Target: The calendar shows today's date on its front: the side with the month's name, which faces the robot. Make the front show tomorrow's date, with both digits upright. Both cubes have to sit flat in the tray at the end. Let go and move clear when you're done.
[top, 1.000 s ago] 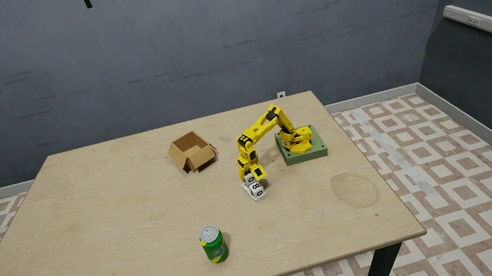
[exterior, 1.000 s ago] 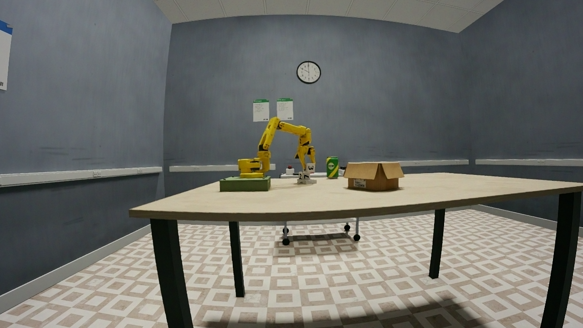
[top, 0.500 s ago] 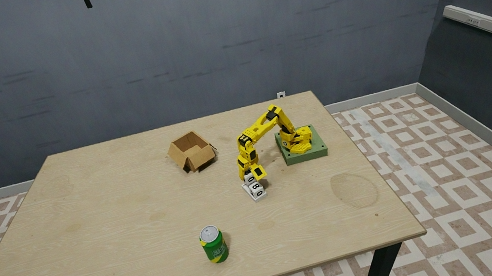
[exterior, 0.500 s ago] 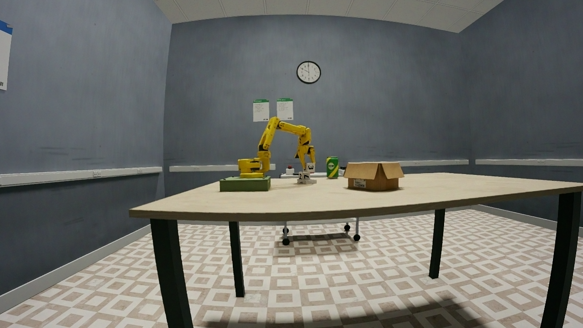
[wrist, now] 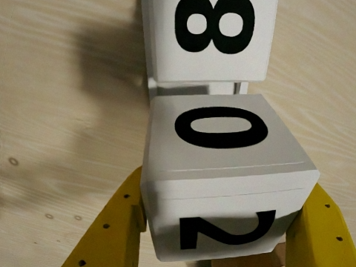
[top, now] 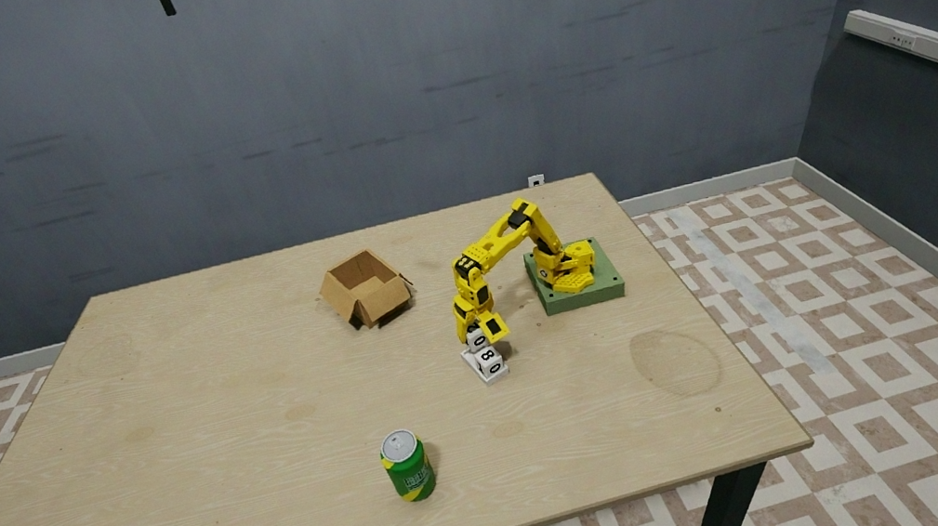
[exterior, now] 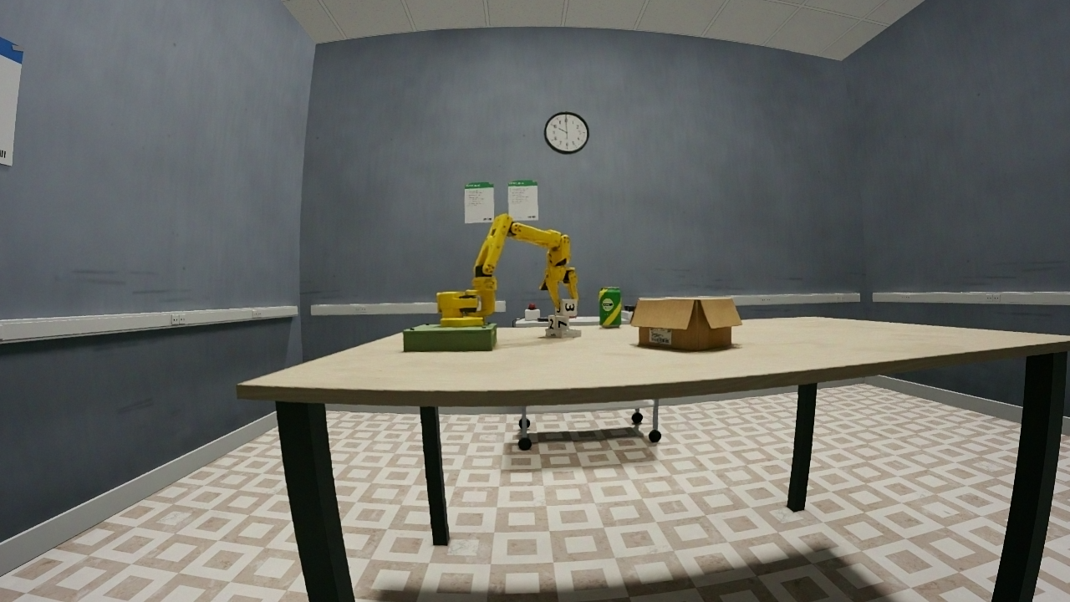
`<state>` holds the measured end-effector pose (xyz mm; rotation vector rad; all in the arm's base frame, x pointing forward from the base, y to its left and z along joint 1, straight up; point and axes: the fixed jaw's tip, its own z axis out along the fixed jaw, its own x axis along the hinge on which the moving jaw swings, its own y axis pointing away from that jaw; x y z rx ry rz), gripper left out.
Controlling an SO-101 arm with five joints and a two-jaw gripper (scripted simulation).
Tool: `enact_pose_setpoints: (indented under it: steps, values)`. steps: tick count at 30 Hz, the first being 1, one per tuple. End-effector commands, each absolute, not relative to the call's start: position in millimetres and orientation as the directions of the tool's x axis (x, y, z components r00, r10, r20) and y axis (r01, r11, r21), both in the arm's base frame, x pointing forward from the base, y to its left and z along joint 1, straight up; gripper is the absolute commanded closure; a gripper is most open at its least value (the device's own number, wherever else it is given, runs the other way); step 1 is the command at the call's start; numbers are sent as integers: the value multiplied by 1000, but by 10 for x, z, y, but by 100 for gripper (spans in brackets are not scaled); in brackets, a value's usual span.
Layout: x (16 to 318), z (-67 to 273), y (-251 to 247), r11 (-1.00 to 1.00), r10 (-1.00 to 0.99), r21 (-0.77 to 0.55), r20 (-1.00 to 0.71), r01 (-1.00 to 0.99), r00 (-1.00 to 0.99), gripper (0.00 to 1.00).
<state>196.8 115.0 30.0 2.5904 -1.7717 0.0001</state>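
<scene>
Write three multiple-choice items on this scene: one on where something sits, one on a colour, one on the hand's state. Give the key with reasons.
1. Where is the can?
A. inside the box
B. on the table's near part, apart from the tray
C. on the arm's base

2. What colour is the base?
A. green
B. red
C. white

3. What is the hand doing?
A. open, holding nothing
B. shut on the can
C. shut on a cube

Key: B, the can stands alone toward the near edge; A, the plate under the arm is green; C, the fingers flank the cube showing 0 and 2.
</scene>
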Motion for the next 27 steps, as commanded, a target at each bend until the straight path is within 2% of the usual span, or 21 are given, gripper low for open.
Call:
enact_pose_setpoints:
  steps: [1, 27]
  values:
    - [1963, 332, 1174, -365, -931, -17, -3, -931, 365, 100]
    - [1980, 275, 1184, -365, -931, -17, -3, -931, 365, 100]
